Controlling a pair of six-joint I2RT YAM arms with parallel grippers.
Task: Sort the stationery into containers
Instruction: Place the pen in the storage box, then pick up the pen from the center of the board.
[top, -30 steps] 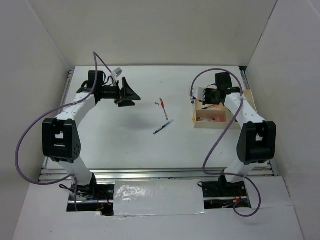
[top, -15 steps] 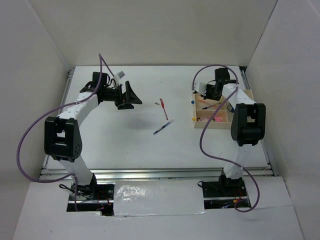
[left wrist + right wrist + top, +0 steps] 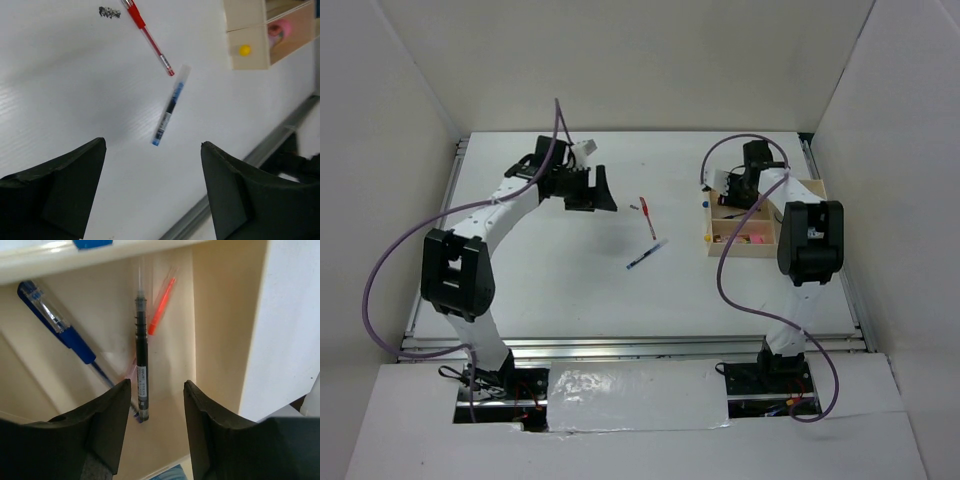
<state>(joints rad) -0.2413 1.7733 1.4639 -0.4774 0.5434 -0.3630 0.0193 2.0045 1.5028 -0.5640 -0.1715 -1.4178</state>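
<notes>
The right gripper point(image 3: 156, 385) hangs over the wooden tray point(image 3: 220, 315), jaws partly apart with nothing pinched between them. The left gripper point(image 3: 152, 145) stands wide and empty above the white table point(image 3: 570, 290).

The tray sits at the table's right side. In the compartment under the right fingers lies a black pen point(image 3: 142, 360), directly below the gap. A dark blue pen point(image 3: 65, 325) slants on one side of it, and an orange pen point(image 3: 161, 307) lies just beside it on the other.

Out on the bare table between the arms lie a red pen point(image 3: 150, 42) and a blue-and-clear pen point(image 3: 167, 112), their tips near each other but apart, with nothing covering them. A pink cylinder point(image 3: 280, 31) lies in another tray compartment, and a small yellow piece point(image 3: 244, 50) shows against the tray's outer wall.

The left arm reaches forward and inward, its wrist tilted toward the two loose pens. The right arm is folded up, its forearm over the tray and its wrist pointing down.
</notes>
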